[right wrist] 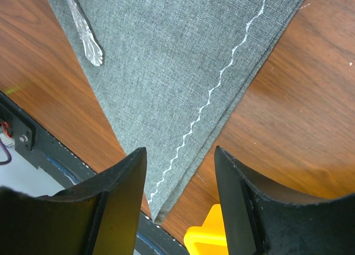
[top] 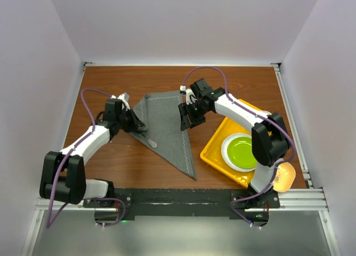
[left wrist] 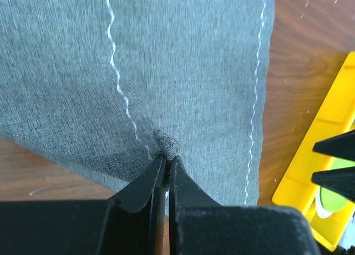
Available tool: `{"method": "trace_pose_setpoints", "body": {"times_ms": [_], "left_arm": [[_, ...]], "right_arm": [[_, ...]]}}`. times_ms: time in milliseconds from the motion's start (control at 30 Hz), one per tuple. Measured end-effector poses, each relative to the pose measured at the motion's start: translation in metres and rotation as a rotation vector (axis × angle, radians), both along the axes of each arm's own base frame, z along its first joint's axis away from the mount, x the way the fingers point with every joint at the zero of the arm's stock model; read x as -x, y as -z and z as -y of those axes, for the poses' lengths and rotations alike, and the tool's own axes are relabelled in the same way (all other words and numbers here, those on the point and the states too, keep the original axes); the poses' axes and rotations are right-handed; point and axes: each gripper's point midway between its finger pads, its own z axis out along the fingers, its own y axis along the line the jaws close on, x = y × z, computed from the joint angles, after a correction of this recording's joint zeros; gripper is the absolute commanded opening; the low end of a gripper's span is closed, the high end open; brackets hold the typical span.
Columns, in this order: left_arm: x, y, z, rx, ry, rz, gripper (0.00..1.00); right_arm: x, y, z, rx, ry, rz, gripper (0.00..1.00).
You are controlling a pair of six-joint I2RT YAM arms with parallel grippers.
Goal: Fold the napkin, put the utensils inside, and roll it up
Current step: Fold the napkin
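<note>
Our left gripper [left wrist: 167, 155] is clamped on the napkin [top: 167, 119] at its left edge; our right gripper [right wrist: 180, 158] hovers over the right edge, jaws apart.

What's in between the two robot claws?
The grey napkin, from the left gripper pinching it to the open right gripper; the top view shows it.

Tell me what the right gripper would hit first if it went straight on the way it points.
Most likely the napkin: its stitched edge sits directly ahead of the open right gripper, though depth is unclear.
</note>
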Motion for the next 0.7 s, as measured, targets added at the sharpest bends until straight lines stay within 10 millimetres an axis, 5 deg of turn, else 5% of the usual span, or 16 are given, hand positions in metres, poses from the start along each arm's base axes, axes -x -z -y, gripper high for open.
{"method": "trace_pose_setpoints", "body": {"times_ms": [367, 567, 700], "left_arm": [[0.021, 0.022, 0.005, -0.011, 0.024, -0.063, 0.11], [0.026, 0.027, 0.003, -0.023, 0.033, -0.083, 0.41], [0.03, 0.028, 0.004, -0.023, 0.046, -0.092, 0.51]], "right_arm": [[-0.003, -0.003, -0.006, -0.031, 0.018, 0.001, 0.56], [-0.002, -0.003, -0.008, -0.046, 0.017, -0.01, 0.57], [0.0, -0.001, -0.009, -0.048, 0.02, -0.018, 0.57]]}}
